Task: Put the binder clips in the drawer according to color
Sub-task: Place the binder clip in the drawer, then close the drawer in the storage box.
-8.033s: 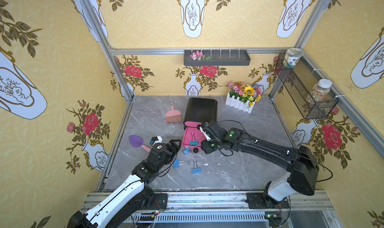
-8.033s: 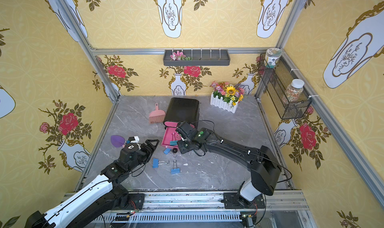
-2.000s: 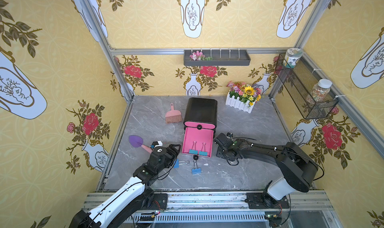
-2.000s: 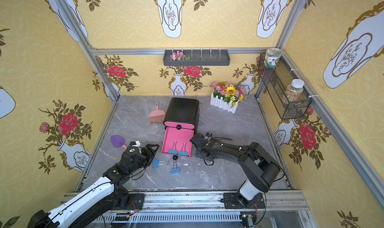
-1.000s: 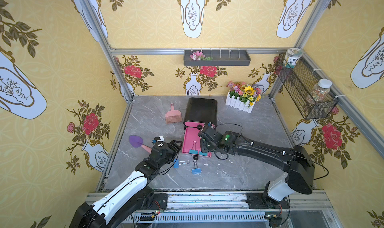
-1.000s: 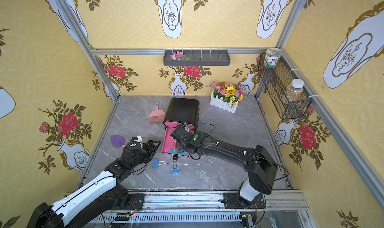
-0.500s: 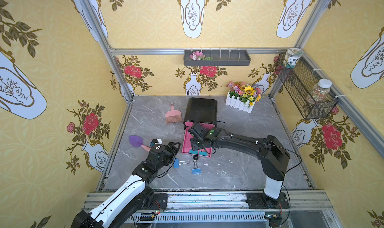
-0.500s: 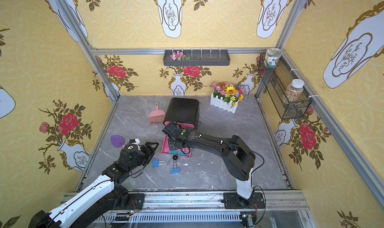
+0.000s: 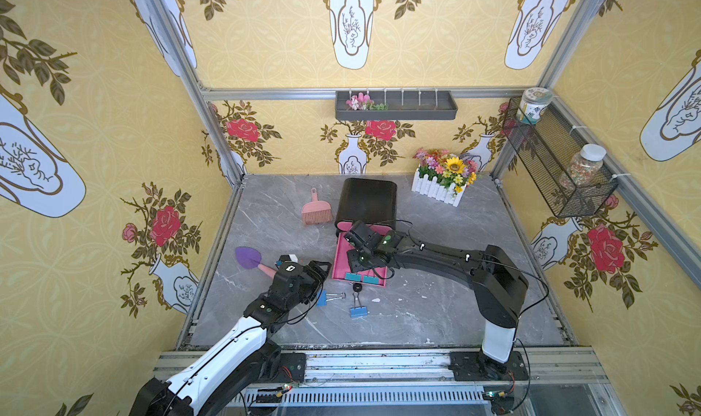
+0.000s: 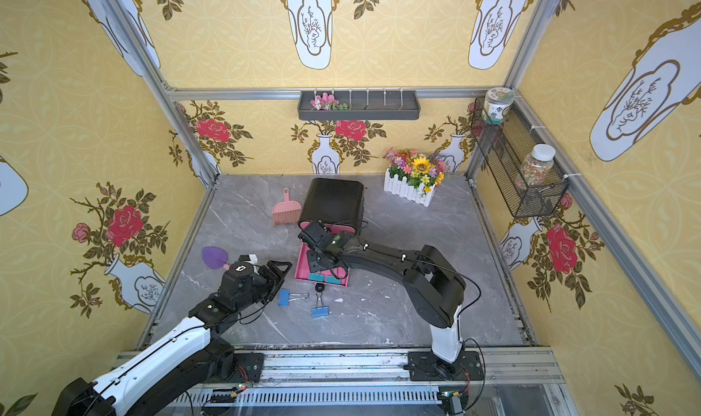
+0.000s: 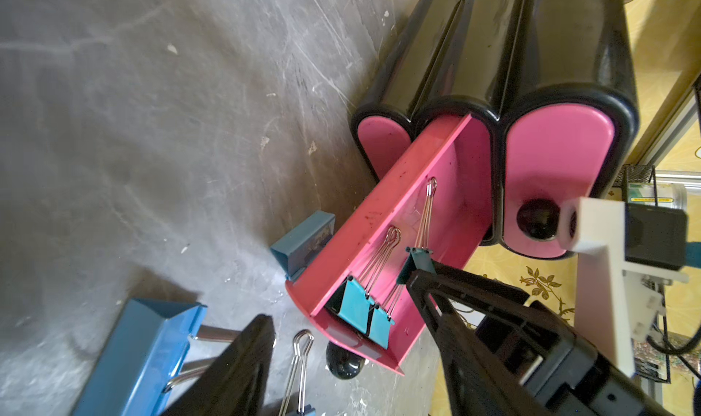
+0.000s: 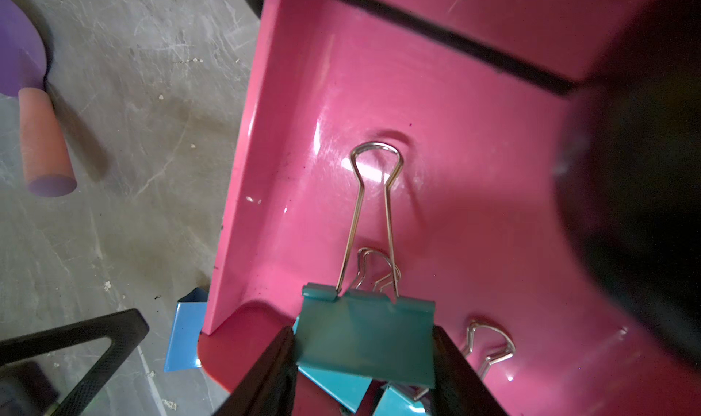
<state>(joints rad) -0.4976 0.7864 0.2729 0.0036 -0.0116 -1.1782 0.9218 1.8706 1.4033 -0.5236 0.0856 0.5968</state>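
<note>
Teal clip (image 12: pixel 366 338) is held fast in the right gripper (image 12: pixel 362 344) jaws over the open pink drawer (image 12: pixel 455 167), apparently clear of its floor, above two teal clips (image 11: pixel 360 311): placing step, release due next; left gripper (image 11: pixel 339 298), jaws apart and empty, stands beside blue clips (image 9: pixel 359 311) on the table (image 9: pixel 436 304).

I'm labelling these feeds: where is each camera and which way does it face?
Both top views: high over the base, looking down at the table; left arm, right arm show.
Left wrist: low, facing the open drawer; own fingers show.
Right wrist: above the drawer, looking down on a teal clip between own fingers.
Wrist views share the drawer.
</note>
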